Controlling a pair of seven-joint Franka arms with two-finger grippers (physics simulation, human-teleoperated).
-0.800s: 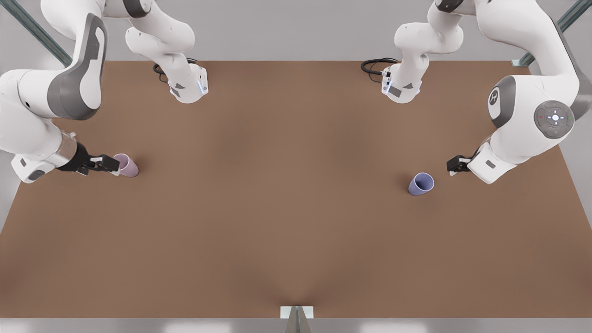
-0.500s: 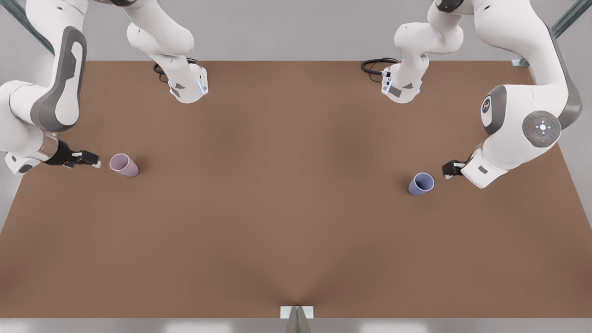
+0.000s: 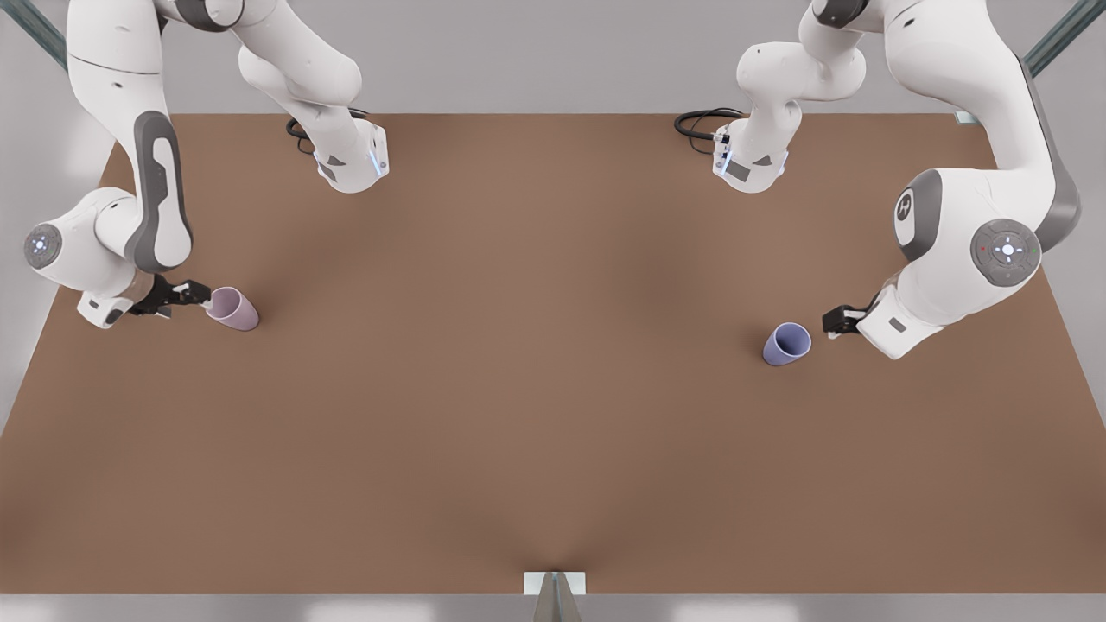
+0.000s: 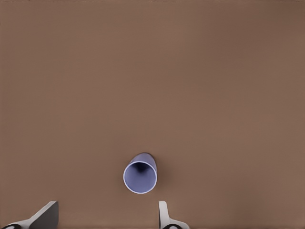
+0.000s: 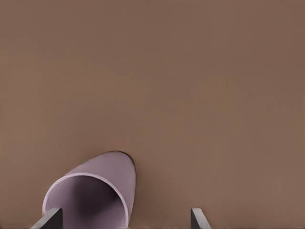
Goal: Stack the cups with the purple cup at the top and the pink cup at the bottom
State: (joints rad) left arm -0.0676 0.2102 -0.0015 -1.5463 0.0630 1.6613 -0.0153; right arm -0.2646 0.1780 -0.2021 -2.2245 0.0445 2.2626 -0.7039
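On the brown table (image 3: 553,432) the purple cup (image 3: 786,344) stands upright just beside the left gripper (image 3: 831,325), fingers spread and wrist bent low at the front view's right, while across the table the right gripper (image 3: 200,296), fingers apart, reaches level to the pink cup (image 3: 232,308).

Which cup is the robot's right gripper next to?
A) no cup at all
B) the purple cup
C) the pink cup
C: the right gripper sits open right beside the pink cup, while the left gripper is over by the purple cup.
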